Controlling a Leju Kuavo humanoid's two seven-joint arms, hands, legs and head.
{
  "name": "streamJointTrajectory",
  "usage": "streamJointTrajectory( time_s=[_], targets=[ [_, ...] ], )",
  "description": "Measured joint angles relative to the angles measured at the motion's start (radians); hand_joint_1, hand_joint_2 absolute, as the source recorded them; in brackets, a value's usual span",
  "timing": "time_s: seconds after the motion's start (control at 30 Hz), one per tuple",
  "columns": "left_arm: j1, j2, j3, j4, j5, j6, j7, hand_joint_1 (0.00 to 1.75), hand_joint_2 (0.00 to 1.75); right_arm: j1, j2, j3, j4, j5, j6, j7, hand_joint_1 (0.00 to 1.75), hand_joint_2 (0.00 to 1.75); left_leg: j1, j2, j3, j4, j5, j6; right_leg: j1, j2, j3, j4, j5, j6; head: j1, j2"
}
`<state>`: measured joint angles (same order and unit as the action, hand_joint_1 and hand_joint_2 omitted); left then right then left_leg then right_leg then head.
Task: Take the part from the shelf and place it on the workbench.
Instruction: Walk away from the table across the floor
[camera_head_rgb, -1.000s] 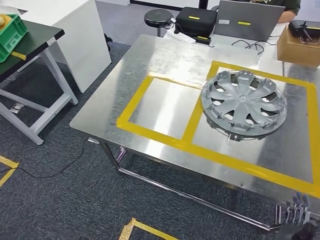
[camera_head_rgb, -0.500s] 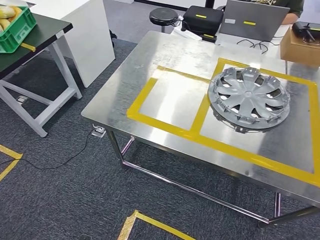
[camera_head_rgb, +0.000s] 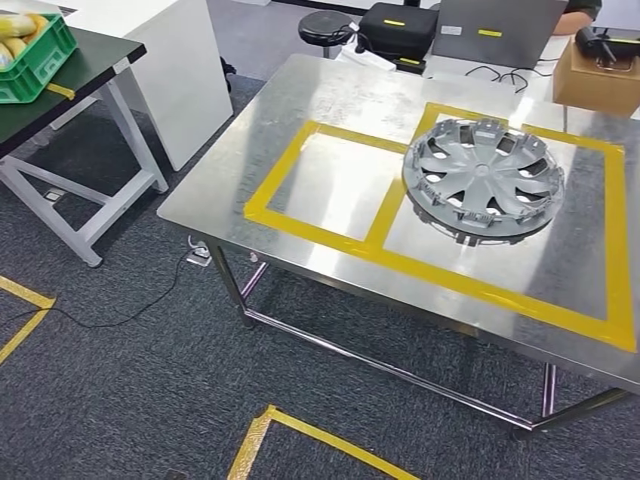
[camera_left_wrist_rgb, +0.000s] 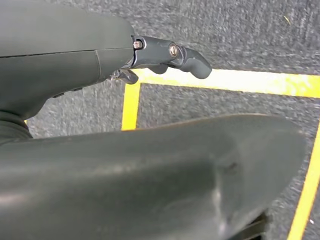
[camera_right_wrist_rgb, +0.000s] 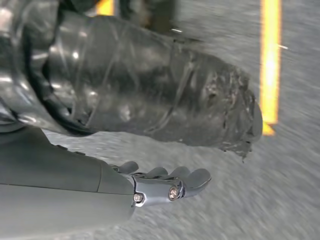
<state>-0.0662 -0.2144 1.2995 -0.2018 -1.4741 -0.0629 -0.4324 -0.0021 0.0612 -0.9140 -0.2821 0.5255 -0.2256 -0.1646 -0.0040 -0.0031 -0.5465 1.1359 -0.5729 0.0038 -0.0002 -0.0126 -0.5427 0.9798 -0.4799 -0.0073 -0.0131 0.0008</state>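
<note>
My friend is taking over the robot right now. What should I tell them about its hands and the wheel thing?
Left hand: holds nothing, fingers extended, hanging over the grey carpet with yellow floor tape.
Right hand: holds nothing, fingers loosely extended, also hanging low over the carpet.
Part: the grey plastic wheel cover lies flat on the shiny metal workbench, mostly inside the right yellow-taped rectangle, its edge overlapping the middle tape line.
Done: the part appears to be placed and released.
Left: probably nothing, apart from checking the placement is accepted.
</note>
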Motion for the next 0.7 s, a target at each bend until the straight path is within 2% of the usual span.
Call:
streamJointTrajectory(
  time_s=[0.03,0.07,0.1,0.2,0.23,0.27,0.33,0.37,0.4,0.43,0.47,0.53,0.57,0.6,0.63,0.7],
  targets=[
    [-0.002,0.003,-0.003,0.0,-0.002,0.0,0.001,0.0,0.0,-0.002,0.001,0.009,0.01,0.005,0.003,0.013,0.0,0.0,-0.002,0.0,0.045,-0.077,0.02,0.007,0.001,-0.001,-0.006,0.005,0.002,0.002,0.0,0.0],
    [-0.004,0.005,-0.006,0.0,-0.003,0.0,0.001,0.0,0.0,-0.004,0.002,0.016,0.018,0.007,0.004,0.02,0.0,0.0,-0.005,0.0,0.076,-0.132,0.033,0.013,0.002,-0.001,-0.01,0.009,0.005,0.006,0.0,0.0],
    [-0.006,0.006,-0.008,0.0,-0.004,0.0,0.001,0.0,0.0,-0.006,0.002,0.021,0.024,0.008,0.005,0.025,0.0,0.0,-0.008,0.001,0.09,-0.163,0.037,0.017,0.001,-0.002,-0.014,0.011,0.009,0.011,0.0,0.0],
    [-0.008,0.006,-0.016,0.0,-0.011,0.0,0.002,0.0,0.0,-0.011,0.003,0.033,0.038,0.012,0.005,0.024,0.0,0.0,-0.009,0.002,0.082,-0.176,0.049,0.029,0.0,-0.001,-0.023,0.012,0.019,0.028,0.001,0.0],
    [-0.009,0.006,-0.018,0.0,-0.013,0.0,0.002,0.0,0.0,-0.011,0.003,0.034,0.041,0.013,0.006,0.022,0.0,0.0,-0.007,0.003,0.077,-0.181,0.058,0.037,0.0,0.001,-0.032,0.026,0.003,0.033,0.003,0.0],
    [-0.011,0.006,-0.019,0.0,-0.013,0.0,0.003,0.0,0.0,-0.012,0.003,0.036,0.044,0.013,0.006,0.019,0.0,0.0,-0.005,0.004,0.07,-0.184,0.067,0.044,0.0,0.004,-0.048,0.06,-0.026,0.038,0.005,0.0],
    [-0.013,0.006,-0.021,0.0,-0.014,0.001,0.003,0.0,0.0,-0.013,0.003,0.037,0.048,0.013,0.006,0.014,0.02,0.0,-0.004,0.005,0.05,-0.184,0.083,0.051,-0.004,0.009,-0.096,0.182,-0.113,0.045,0.011,0.0],
    [-0.012,0.006,-0.023,0.0,-0.014,0.001,0.004,0.0,0.0,-0.013,0.003,0.039,0.05,0.013,0.006,0.009,0.45,0.0,-0.005,0.005,0.038,-0.181,0.09,0.051,-0.005,0.009,-0.116,0.247,-0.146,0.048,0.013,0.0],
    [-0.012,0.006,-0.024,0.0,-0.014,0.001,0.005,0.0,0.0,-0.013,0.003,0.041,0.052,0.013,0.008,0.0,0.89,0.0,-0.006,0.006,0.027,-0.178,0.096,0.05,-0.006,0.009,-0.124,0.288,-0.16,0.051,0.013,0.0],
    [-0.012,0.007,-0.024,0.0,-0.014,0.002,0.006,0.0,0.0,-0.013,0.003,0.043,0.053,0.013,0.012,-0.01,1.0,0.0,-0.006,0.006,0.017,-0.174,0.101,0.049,-0.008,0.009,-0.113,0.291,-0.154,0.053,0.013,0.0],
    [-0.012,0.007,-0.025,0.0,-0.013,0.002,0.008,0.0,0.0,-0.013,0.003,0.044,0.054,0.013,0.019,-0.023,0.98,0.0,-0.006,0.005,0.008,-0.17,0.105,0.047,-0.009,0.009,-0.08,0.251,-0.132,0.053,0.013,0.0],
    [-0.012,0.007,-0.025,0.0,-0.013,0.003,0.013,0.0,0.0,-0.015,0.003,0.046,0.056,0.016,0.039,-0.042,0.11,0.0,-0.007,0.005,-0.007,-0.161,0.111,0.041,-0.011,0.01,0.024,0.098,-0.085,0.052,0.014,0.0],
    [-0.012,0.007,-0.025,0.0,-0.013,0.003,0.015,0.0,0.0,-0.016,0.004,0.048,0.056,0.02,0.046,-0.047,0.0,0.0,-0.007,0.005,-0.012,-0.156,0.114,0.036,-0.011,0.012,0.064,0.037,-0.071,0.048,0.013,0.0],
    [-0.013,0.007,-0.025,0.0,-0.012,0.003,0.017,0.0,0.0,-0.017,0.005,0.05,0.058,0.026,0.048,-0.049,0.0,0.0,-0.008,0.004,-0.016,-0.151,0.118,0.031,-0.01,0.014,0.084,-0.001,-0.066,0.044,0.013,0.0],
    [-0.013,0.007,-0.025,0.0,-0.01,0.003,0.018,0.0,0.0,-0.018,0.006,0.052,0.059,0.033,0.046,-0.048,0.0,0.0,-0.009,0.004,-0.02,-0.147,0.121,0.025,-0.008,0.016,0.087,-0.012,-0.067,0.039,0.012,0.0],
    [-0.011,0.009,-0.025,0.0,-0.004,0.002,0.019,0.0,0.0,-0.016,0.012,0.057,0.062,0.049,0.036,-0.045,0.0,0.0,-0.007,0.002,-0.025,-0.142,0.125,0.012,-0.007,0.015,0.072,-0.013,-0.06,0.023,0.011,0.0]
  ],
)
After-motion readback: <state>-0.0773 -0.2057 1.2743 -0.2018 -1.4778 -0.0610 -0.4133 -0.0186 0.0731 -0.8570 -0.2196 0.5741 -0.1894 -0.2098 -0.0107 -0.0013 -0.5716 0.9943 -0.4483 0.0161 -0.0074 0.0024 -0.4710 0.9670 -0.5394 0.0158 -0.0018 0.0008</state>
